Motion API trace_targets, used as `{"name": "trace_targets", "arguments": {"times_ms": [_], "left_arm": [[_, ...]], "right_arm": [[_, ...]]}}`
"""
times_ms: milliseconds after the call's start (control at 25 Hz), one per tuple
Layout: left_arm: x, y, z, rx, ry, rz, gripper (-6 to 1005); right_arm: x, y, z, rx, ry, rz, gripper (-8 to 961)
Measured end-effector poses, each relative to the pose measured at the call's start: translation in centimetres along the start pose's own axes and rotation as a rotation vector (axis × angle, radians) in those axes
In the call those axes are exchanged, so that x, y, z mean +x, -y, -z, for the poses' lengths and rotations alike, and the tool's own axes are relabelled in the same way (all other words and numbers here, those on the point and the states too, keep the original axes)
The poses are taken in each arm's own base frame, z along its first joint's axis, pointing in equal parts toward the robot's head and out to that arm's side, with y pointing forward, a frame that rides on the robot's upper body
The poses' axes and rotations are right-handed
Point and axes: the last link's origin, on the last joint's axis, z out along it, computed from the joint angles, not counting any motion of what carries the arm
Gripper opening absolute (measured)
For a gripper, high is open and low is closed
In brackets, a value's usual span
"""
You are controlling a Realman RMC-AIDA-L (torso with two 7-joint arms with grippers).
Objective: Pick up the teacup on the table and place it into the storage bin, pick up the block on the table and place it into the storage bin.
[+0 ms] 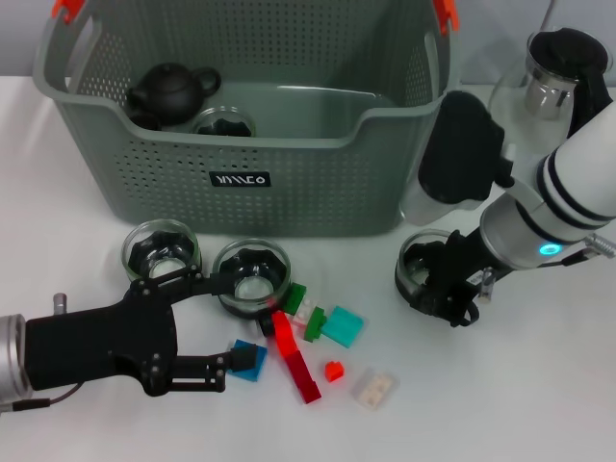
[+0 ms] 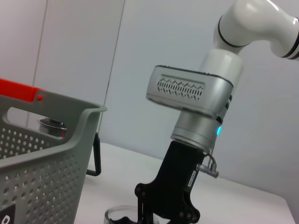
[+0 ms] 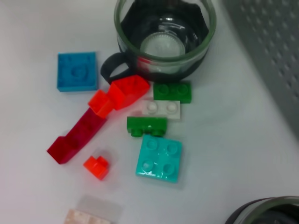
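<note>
Black and well above the white table [image 1: 539,404], the left gripper [image 1: 231,323] sits at the near left with its two fingers apart; one finger is high over a glass teacup [image 1: 252,276] and the other high over a blue block [image 1: 248,362]. Beside it lies a small heap of blocks: a long red block [image 1: 296,360], a tiny red one [image 1: 334,371], a clear pale one [image 1: 374,389], a teal square [image 1: 343,326], two green ones [image 1: 295,297] and a white one [image 3: 161,108]. Another glass teacup [image 1: 161,248] stands just left of the first, near the basket wall. On the right, the right gripper [image 1: 445,289] is down at a third glass teacup [image 1: 423,269] on the table, and I cannot tell if its fingers are apart or closed on it. Behind the cups stands the storage bin [image 1: 318,183], a grey-green basket full of small holes, with orange clips on its handles and a black label on the front. Inside it sit a black teapot [image 1: 173,91] and one more glass cup [image 1: 223,123]. Far right, past the arm, stands a glass pitcher [image 1: 553,82].
</note>
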Motion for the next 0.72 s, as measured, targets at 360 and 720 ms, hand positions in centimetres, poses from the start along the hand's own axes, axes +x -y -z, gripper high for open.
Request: {"name": "trace_targets", "arguments": {"times_ms": [360,720], "left_arm": [[0.0,0.0,0.0,0.001,0.000,0.001,948],[0.0,-0.1,0.2,0.001,-0.003,0.000,948]], "right_arm": [[-0.1,-0.3,2.5,-0.025,0.024,-0.005,55],[0.3,-1.0,5.2,-0.084,0.021,-0.018,56]]}}
